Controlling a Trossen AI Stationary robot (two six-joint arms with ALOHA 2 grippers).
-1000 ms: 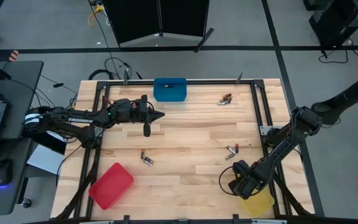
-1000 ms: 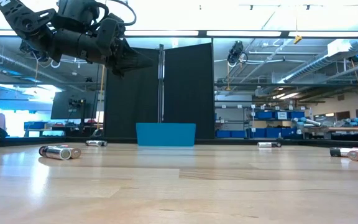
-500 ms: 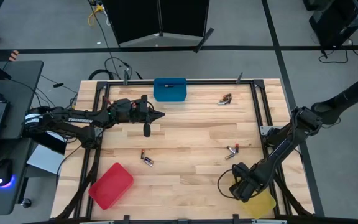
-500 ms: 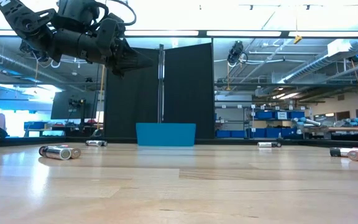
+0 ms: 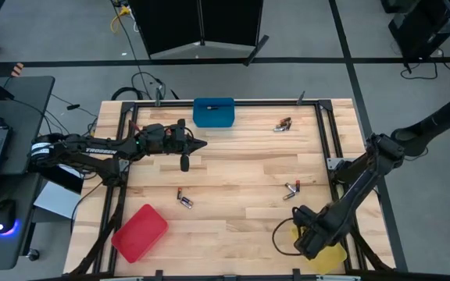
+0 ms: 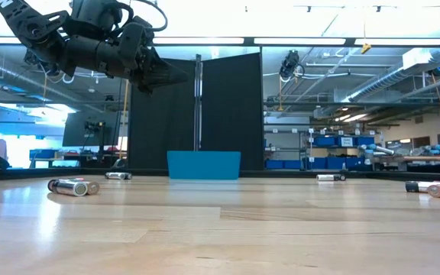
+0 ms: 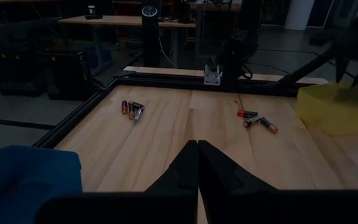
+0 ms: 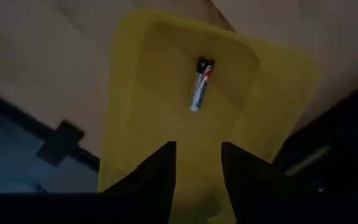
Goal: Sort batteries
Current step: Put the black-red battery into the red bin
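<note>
Right wrist view: right gripper [image 8: 197, 165] fingers apart, empty, over yellow bin [image 8: 142, 93]; battery [image 8: 201, 84] lies inside, ahead, lengthwise.
Next target: batteries [image 5: 291, 189] on surface, nearest right arm.
Left gripper [image 5: 201, 144]: closed, near blue bin [image 5: 213, 114].

The worktop [image 5: 233, 168] is pale wooden planks, smooth with a soft sheen, framed by matt black metal rails [image 5: 326, 133]. The yellow bin [image 8: 166, 118], blue bin [image 5: 213, 112] and red bin [image 5: 140, 232] look like smooth plastic. The batteries [image 6: 72, 186] show shiny metal casings. Both claws [image 7: 194, 165] are matt black.
</note>
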